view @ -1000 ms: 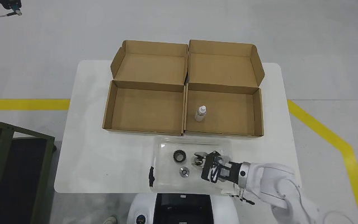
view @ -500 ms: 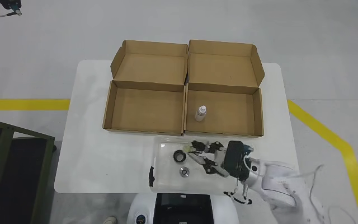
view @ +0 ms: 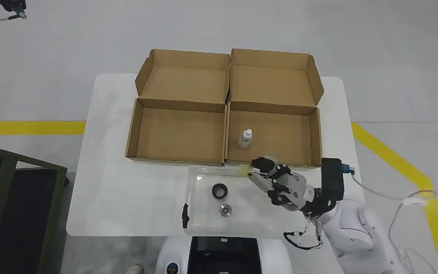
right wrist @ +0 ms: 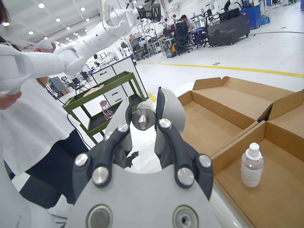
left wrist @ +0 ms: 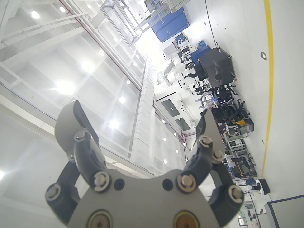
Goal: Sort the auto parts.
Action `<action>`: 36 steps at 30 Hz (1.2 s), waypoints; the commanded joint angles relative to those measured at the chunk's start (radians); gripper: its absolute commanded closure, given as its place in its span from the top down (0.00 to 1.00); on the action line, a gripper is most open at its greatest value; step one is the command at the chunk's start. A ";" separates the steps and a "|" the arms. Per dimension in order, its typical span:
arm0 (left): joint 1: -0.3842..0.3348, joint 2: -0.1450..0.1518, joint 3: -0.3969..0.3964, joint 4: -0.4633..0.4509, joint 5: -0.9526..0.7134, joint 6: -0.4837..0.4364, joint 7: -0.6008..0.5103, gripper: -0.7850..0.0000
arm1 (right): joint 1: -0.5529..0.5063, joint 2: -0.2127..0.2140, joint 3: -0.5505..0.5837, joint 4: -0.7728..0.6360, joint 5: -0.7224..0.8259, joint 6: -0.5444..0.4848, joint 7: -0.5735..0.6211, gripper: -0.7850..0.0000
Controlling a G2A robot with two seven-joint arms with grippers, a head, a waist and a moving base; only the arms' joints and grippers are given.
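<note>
Raised and swung forward since a second ago: right gripper (view: pixel 251 170), then low inside the clear tray (view: pixel 194 179) over a small metal cylinder (right wrist: pixel 142 117), half a second ago partway up with it, now above the tray's far rim, just beside the near wall of the right cardboard box (view: pixel 311 140). Gone from the tray floor along with it: that same cylinder.

Clamps the cylinder between both finger pads, jaws drawn in to its width, nubbed end turned toward the wrist camera. Holds it clear of the table (view: pixel 109 171), over the tray's far edge, short of the box.

Left in the tray: a black ring (view: pixel 219 191) and, nearer the robot, a round metal piece (view: pixel 225 210), close together yet apart. At the tray's near left edge: a small dark piece (view: pixel 185 216), too small to make out.

Inside the right box, toward the wall shared with the left cardboard box (view: pixel 176 133): a small clear spray bottle (view: pixel 245 138), upright, white cap on top. Side by side on the white table, both boxes, walls touching, lids folded back away from the robot.

Points the left gripper (left wrist: pixel 141 111) up toward the hall ceiling, jaws spread wide, nothing between the pads.
</note>
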 commanded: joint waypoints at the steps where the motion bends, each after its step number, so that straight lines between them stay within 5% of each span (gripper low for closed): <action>1: 0.000 0.000 0.000 0.000 0.000 0.000 0.000 1.00 | -0.007 0.001 0.014 0.002 0.028 -0.002 -0.006 0.00; 16: 0.000 0.000 0.000 0.000 0.000 0.000 0.000 1.00 | -0.005 0.000 0.054 0.056 0.004 0.068 0.025 0.00; 36: 0.000 0.000 0.000 0.000 0.000 0.000 0.000 1.00 | 0.161 -0.004 0.024 0.246 -0.358 0.234 0.147 0.00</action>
